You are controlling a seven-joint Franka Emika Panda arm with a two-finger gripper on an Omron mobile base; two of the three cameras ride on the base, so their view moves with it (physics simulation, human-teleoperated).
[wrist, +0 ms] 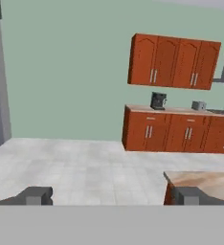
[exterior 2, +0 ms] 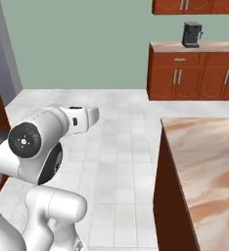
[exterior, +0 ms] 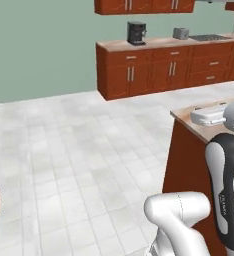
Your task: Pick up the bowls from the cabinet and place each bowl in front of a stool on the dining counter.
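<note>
The two-finger gripper (wrist: pixel 109 196) hangs spread wide and empty over the floor left of the marble-topped dining table (exterior 2: pixel 204 162) (no bowls visible) — apparently between steps — so next it must find the cabinet.

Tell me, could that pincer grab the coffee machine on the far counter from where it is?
Probably not. The coffee machine sits on the far counter, with a wide stretch of tiled floor between it and the open pincer.

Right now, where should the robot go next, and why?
Probably drive toward the wall cabinets across the room. The gripper is open and holds nothing, and those cabinets, above the coffee machine, are far beyond the tiled floor, out of reach.
</note>
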